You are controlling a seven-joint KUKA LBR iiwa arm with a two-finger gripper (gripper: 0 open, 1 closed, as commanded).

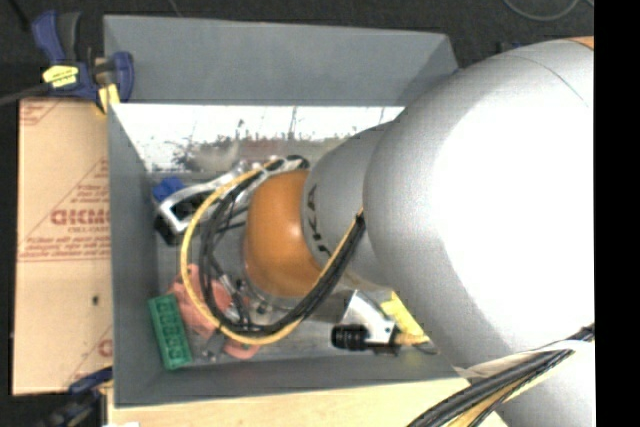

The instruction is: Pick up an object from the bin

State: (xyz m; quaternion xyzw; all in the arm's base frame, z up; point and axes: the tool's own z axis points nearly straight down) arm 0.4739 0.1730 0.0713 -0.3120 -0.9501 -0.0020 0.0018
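Seemingly low in the six-o'clock half of the grey bin (280, 65), the claw (245, 303) sits beneath the orange wrist cover (278, 230) and its loop of cables (200, 245). Whether it is spread or pressed together I cannot tell, nor whether anything is in it.

Nearest to it is a pink, soft-looking thing (238, 347) at six to seven o'clock, against the bin's near wall. I judge this the likeliest thing to pick.

To do the step well, the claw should be centred on the pink thing alone, clear of the green ridged block (169, 331) at eight o'clock. It should then rise straight up so the cables drag no neighbours.

Counted outward:
- one pink thing, possibly in two lobes
- one green ridged block
- one white-and-black tool (362, 327) at four o'clock, with one yellow piece (405, 318) beside it
- one blue-and-white thing (172, 200) at ten o'clock
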